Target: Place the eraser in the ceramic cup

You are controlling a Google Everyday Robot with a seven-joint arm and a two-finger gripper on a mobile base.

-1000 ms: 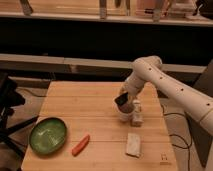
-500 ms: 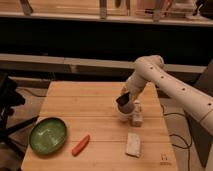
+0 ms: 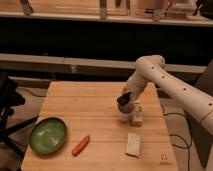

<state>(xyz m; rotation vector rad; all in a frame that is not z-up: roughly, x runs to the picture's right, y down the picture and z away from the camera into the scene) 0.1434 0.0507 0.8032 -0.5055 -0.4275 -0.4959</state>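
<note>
My gripper [image 3: 124, 100] is a dark shape at the end of the white arm, over the right middle of the wooden table [image 3: 95, 107]. It hangs just above a small whitish cup [image 3: 125, 117], the ceramic cup, and hides part of it. A whitish bottle-shaped object [image 3: 136, 114] stands right beside the cup on its right. A pale flat block [image 3: 133, 144], possibly the eraser, lies on the table nearer the front, apart from the gripper. I cannot tell whether the gripper holds anything.
A green bowl [image 3: 48, 135] sits at the front left. An orange-red carrot-like object [image 3: 80, 145] lies to its right. A dark chair [image 3: 9, 100] stands off the table's left edge. A shelf runs behind the table.
</note>
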